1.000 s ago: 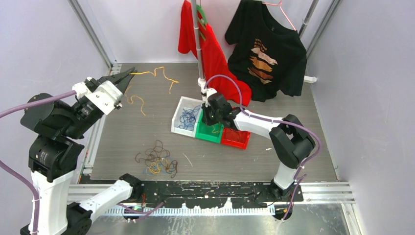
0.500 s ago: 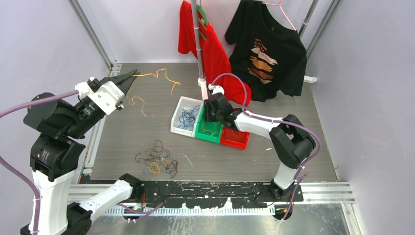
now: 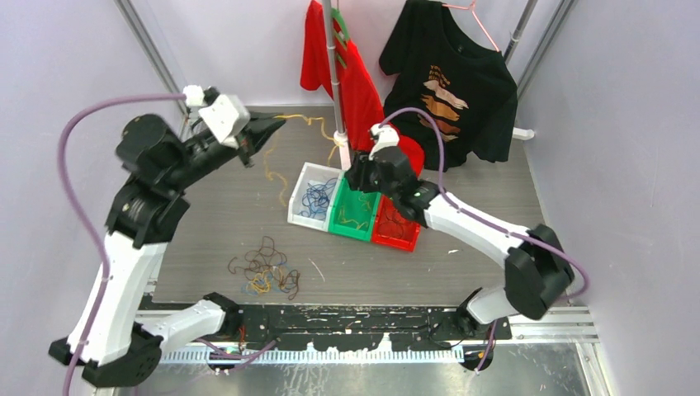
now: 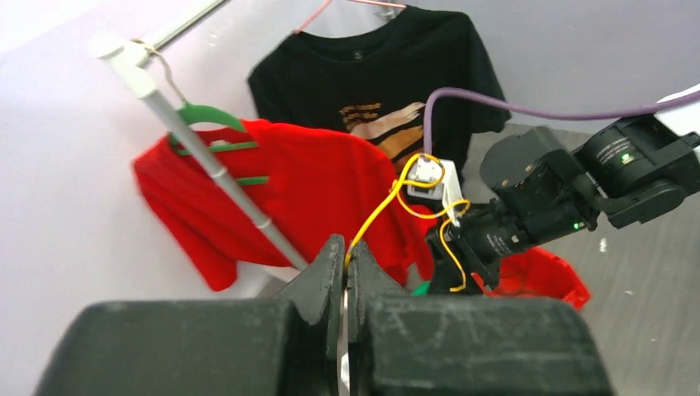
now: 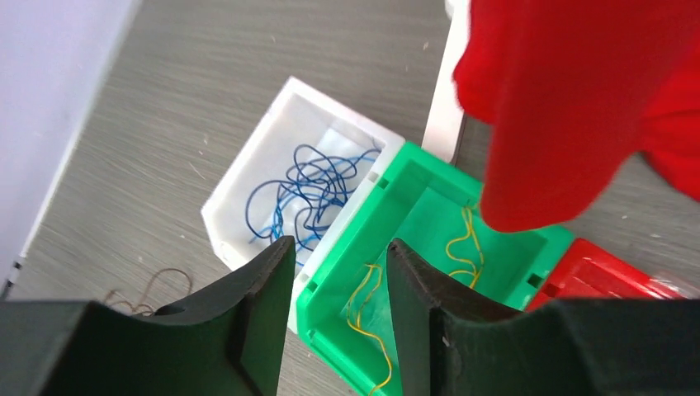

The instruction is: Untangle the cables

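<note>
My left gripper (image 3: 279, 125) is raised over the table's far left, shut on a yellow cable (image 3: 309, 121) that trails right and hangs down. In the left wrist view the cable (image 4: 386, 200) runs out from the closed tips of that gripper (image 4: 345, 254). My right gripper (image 3: 361, 178) hovers open and empty over the bins; the right wrist view shows this gripper (image 5: 340, 257) above the green bin (image 5: 371, 194), where yellow cables (image 5: 462, 243) lie. Blue cables (image 5: 309, 186) fill the white bin (image 5: 239, 190). A tangled pile of cables (image 3: 266, 268) lies on the near table.
The white bin (image 3: 295, 210), green bin (image 3: 351, 233) and red bin (image 3: 396, 241) sit side by side mid-table. Behind them a pole (image 3: 334, 74) holds a red shirt (image 3: 363, 91), with a black shirt (image 3: 450, 91) to its right. Purple walls close both sides.
My left arm has swung down and to the right, still holding the yellow cable. My right gripper has opened and risen from the green bin, leaving a yellow cable inside.
</note>
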{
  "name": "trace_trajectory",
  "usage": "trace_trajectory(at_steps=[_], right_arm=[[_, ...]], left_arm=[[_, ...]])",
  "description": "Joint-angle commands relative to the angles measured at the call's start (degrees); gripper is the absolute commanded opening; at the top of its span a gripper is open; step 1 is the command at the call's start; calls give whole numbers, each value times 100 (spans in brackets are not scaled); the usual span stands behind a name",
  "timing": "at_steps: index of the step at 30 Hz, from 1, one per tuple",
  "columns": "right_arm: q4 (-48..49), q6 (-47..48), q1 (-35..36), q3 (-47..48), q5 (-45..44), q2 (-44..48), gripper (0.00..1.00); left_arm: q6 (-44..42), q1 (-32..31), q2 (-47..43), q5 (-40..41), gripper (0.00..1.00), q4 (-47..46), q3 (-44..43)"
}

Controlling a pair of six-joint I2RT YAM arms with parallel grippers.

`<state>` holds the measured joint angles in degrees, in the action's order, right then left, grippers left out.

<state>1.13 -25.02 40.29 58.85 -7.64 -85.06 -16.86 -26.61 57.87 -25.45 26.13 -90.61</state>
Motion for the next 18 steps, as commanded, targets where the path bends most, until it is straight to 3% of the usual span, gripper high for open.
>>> trace_trajectory(at_steps=[1, 10, 18], right_arm=[[123, -128, -215, -262, -207, 850, 51], [-185, -50, -616, -1155, -2077, 2484, 55], [-95, 94, -759, -1565, -2652, 3047, 53]], left_arm=[[1310, -24, 604, -602, 0, -1264, -52], [2431, -137, 1918, -483, 0, -2203, -172], [2643, -695, 2718, -459, 0, -2290, -198]])
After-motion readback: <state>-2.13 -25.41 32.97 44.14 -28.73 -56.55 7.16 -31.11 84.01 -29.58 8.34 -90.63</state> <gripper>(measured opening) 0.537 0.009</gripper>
